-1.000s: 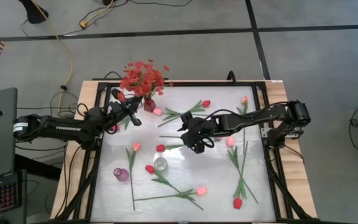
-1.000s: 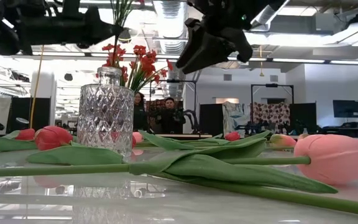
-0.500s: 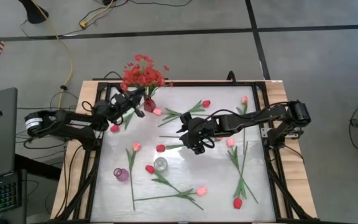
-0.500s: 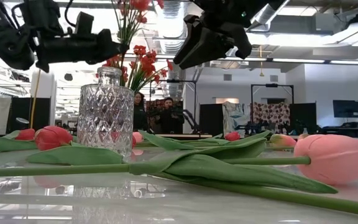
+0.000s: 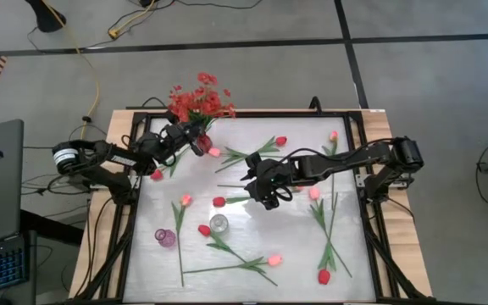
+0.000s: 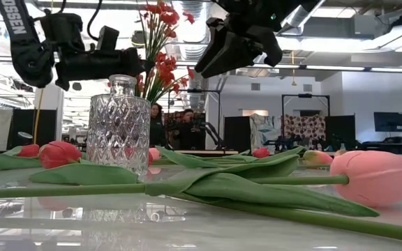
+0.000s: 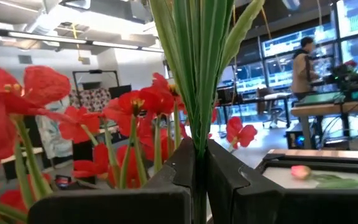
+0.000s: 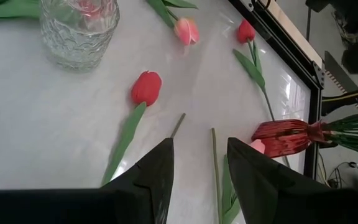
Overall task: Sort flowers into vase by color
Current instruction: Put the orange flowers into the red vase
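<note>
The table (image 5: 252, 246) had a glossy white top inside a dark frame (image 5: 368, 212). A clear glass vase (image 5: 219, 223) stood near its middle, a small purple vase (image 5: 166, 237) close to the left edge, and a red vase (image 5: 203, 142) at the far left corner. Loose red and pink tulips (image 5: 324, 229) lay scattered flat across the surface, stems pointing various ways.

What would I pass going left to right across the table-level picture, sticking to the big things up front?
Red tulip bud → clear patterned glass vase → long green leaves and stems → big pink tulip bud.
</note>
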Controlling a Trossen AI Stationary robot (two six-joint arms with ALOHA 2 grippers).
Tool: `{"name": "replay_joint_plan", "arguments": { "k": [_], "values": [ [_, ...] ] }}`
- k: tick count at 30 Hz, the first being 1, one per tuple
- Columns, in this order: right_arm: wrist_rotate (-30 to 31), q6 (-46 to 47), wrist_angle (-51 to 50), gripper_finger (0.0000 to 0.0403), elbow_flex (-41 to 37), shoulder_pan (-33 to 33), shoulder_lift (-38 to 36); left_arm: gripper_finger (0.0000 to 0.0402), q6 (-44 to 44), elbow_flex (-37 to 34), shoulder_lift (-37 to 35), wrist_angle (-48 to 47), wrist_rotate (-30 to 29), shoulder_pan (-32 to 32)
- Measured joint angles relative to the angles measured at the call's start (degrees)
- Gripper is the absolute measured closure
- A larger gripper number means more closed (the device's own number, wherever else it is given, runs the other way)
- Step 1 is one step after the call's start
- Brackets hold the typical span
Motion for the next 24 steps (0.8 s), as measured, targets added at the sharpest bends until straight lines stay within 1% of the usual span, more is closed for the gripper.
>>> {"name": "replay_joint_plan", "arguments": {
  "k": [16, 24],
  "values": [
    [-0.3, 0.0, -0.2, 0.0228, 0.1, 0.0, 0.0, 0.0397, 1.9, -0.4, 0.0, -1.7, -1.4, 0.8],
    [-0.3, 0.0, -0.1, 0.0228, 0.1, 0.0, 0.0, 0.0397, -0.6, -0.4, 0.0, -4.6, 0.6, 2.7]
  ]
}}
